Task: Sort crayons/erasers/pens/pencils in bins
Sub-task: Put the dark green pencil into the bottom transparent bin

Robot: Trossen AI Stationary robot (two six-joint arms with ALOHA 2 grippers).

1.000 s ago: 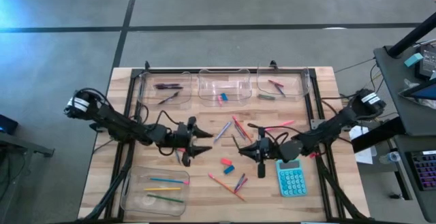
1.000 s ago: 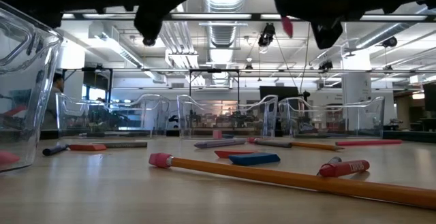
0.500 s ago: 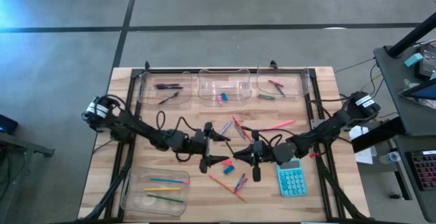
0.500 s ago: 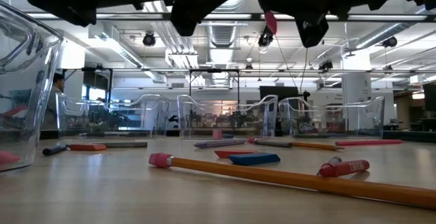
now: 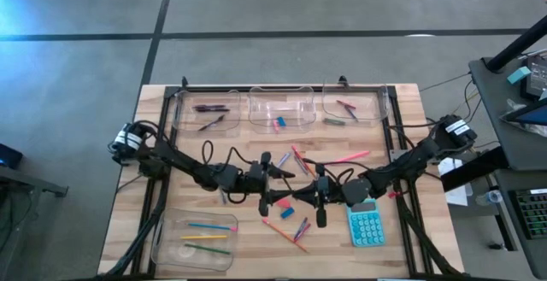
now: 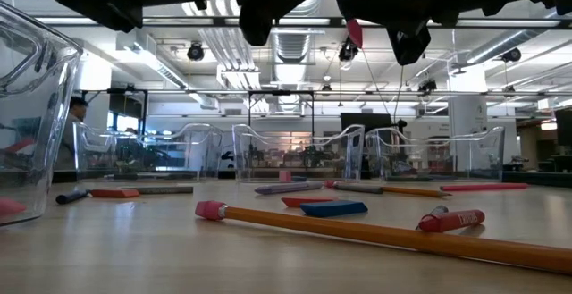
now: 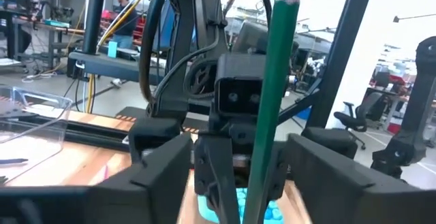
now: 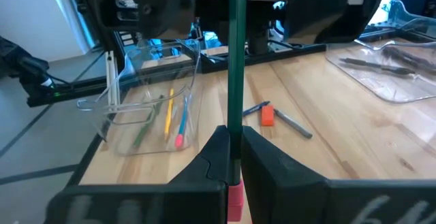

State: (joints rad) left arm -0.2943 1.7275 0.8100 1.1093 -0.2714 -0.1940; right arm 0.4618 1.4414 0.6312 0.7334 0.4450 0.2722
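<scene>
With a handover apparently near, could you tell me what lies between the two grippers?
A green pencil, upright in the right gripper's shut jaws, stands before the left gripper's open jaws; the left wrist view shows it.

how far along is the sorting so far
Partly done: the four clear plastic bins already hold some sticks. In hand: the right gripper is shut on a green pencil with a pink eraser end, facing the open left gripper. Left: loose sticks and the small blue eraser block on the table.

Both arms are reaching in over mid-table, grippers facing each other, nearly touching. Left gripper (image 5: 275, 187) is half open and closing, holding nothing. Right gripper (image 5: 308, 196) is clamping a green pencil (image 8: 236, 60) upright.
</scene>
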